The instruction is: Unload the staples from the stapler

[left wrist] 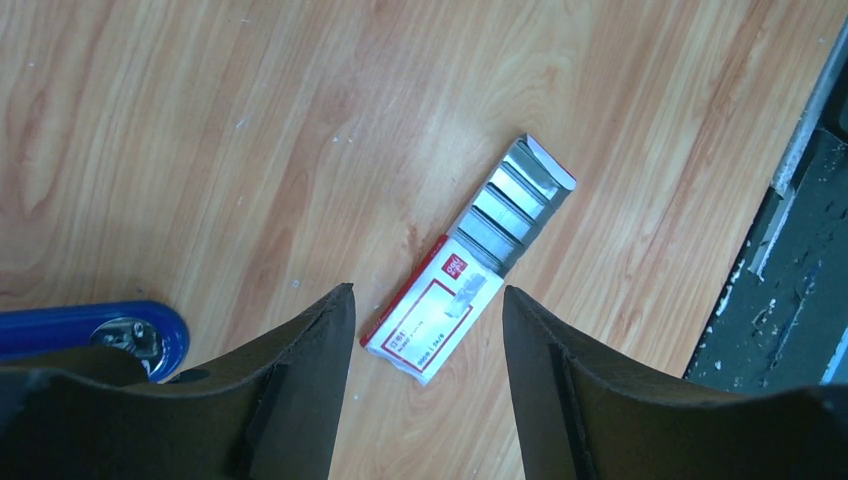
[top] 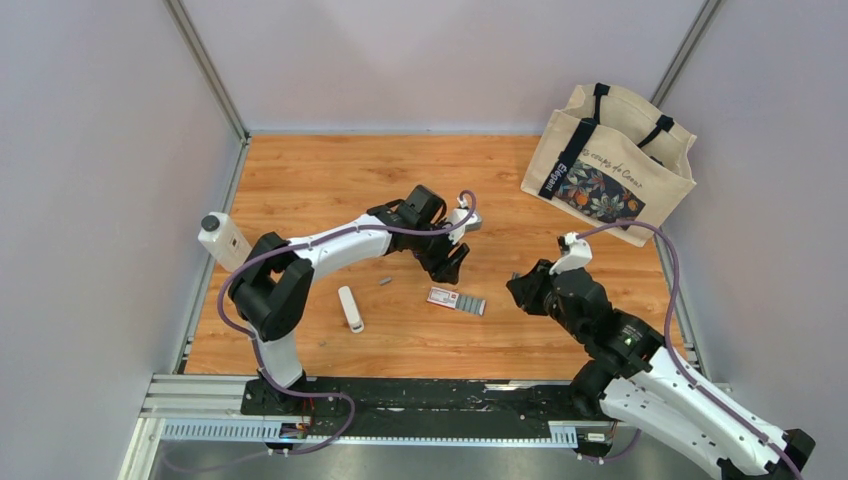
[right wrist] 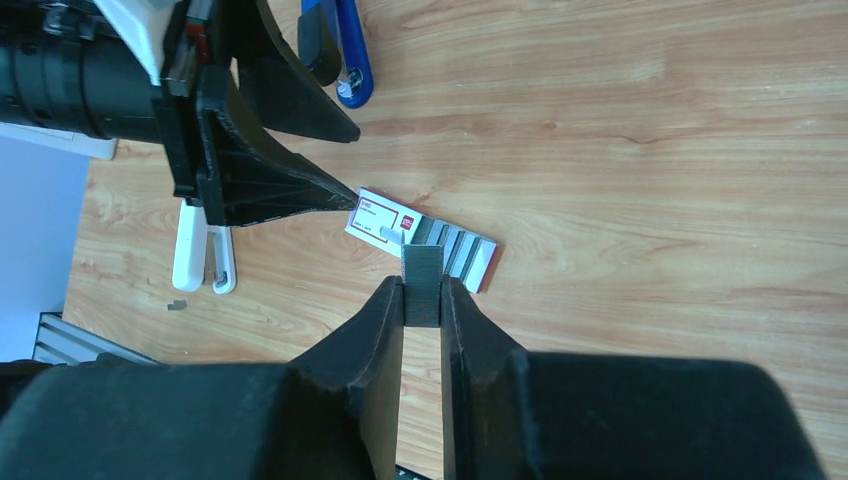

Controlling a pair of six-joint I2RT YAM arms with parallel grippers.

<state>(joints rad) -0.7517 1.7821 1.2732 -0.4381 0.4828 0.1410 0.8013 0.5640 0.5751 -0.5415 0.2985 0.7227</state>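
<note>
Stapler [left wrist: 70, 328] on the wooden table [left wrist: 200, 120], blue and slim, just outside the left gripper [left wrist: 428, 292], beside the finger on the left of the wrist view and not between the two fingers. Visible only in part there: a rounded end with a metal rivet close to that finger, the rest cut off by the picture edge. Long axis sideways, along the same line on which the fingers close; probably calls for a turn of the wrist and a shift toward that side before any grip across the narrow body.

Left fingers wide apart, holding nothing; ahead of them only the open box of staples [left wrist: 440, 300]. Right gripper [right wrist: 422, 285] pressed closed on a short grey strip of staples [right wrist: 422, 268], above the box. From the right fingers, stapler well ahead and to the left, beyond the left gripper. Clearly nearer to the left arm. Cannot tell whether any staples are inside.
</note>
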